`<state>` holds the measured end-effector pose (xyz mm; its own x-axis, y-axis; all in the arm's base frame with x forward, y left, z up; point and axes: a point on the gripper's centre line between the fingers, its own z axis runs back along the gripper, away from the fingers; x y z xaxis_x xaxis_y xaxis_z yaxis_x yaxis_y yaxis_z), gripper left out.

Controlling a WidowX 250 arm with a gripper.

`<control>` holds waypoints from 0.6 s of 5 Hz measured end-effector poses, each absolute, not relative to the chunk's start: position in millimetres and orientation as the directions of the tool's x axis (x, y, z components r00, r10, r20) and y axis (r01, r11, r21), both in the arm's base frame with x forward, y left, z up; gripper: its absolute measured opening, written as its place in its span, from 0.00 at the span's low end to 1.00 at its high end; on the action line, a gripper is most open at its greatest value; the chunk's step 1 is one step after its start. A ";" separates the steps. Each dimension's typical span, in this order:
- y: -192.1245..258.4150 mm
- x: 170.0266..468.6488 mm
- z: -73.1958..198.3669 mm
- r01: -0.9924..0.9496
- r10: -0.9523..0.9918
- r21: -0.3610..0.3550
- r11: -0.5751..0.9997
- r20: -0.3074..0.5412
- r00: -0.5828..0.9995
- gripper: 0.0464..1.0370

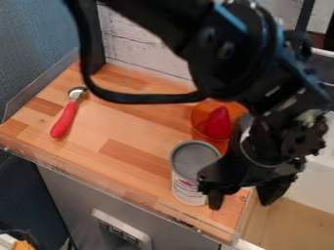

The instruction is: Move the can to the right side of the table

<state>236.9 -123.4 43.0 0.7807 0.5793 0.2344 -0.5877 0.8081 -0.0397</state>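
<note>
Arm (225, 56) | jaws parted | can (189, 183) just beside, view's left

Label on the can: print present, wording not legible.
The can (195, 158) stands upright on the wooden counter (134, 139) and bears a pale label (188, 190) on the side toward the camera. Small print in red and dark tones lies across the label, below the grey top of the can; its letters are too small and blurred to read, and no word or number can be made out.
</note>
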 end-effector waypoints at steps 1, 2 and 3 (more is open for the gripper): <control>-108.0 232.0 34.6 -0.634 0.623 -0.023 0.773 0.216 0.751 0.96; -94.6 227.4 30.5 -0.676 0.661 -0.001 0.737 0.209 0.721 0.96; -81.1 230.8 28.9 -0.706 0.690 -0.003 0.709 0.214 0.692 0.96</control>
<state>230.8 -81.1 28.9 0.6919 0.6897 0.2137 -0.7056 0.7086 -0.0026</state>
